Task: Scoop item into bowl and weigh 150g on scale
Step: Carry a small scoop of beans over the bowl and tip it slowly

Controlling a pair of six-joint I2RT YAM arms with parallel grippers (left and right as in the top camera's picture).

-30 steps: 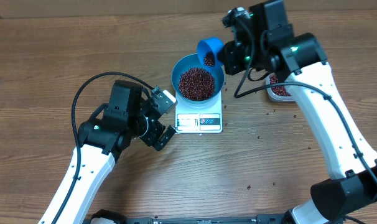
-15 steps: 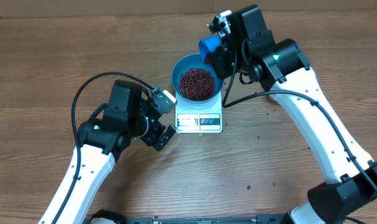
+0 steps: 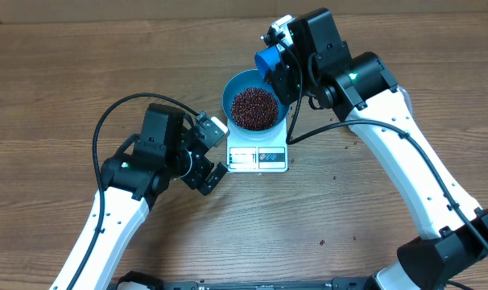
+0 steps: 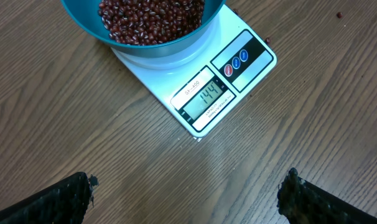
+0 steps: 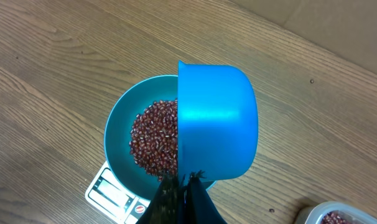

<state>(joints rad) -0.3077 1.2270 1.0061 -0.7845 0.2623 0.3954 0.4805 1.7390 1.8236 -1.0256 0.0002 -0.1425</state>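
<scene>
Right claw (image 5: pixel 178 194) pinching scoop (image 5: pixel 216 121), tipped steeper at bowl's (image 5: pixel 115 134) 1 o'clock rim than a second ago, some beans still in its mouth, scale (image 4: pixel 238 59) just short; left claw (image 4: pixel 185 190) spread.

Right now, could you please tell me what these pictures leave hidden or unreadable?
- Scoop: right wrist view shows only its outer shell; how much is left in it is hidden.
- Tub: cut off by that view's corner; unseen overhead, likely behind the right arm.
- Scale display: too small to read overhead.
- Right gripper: its fingers merge into a dark mass below the scoop.
</scene>
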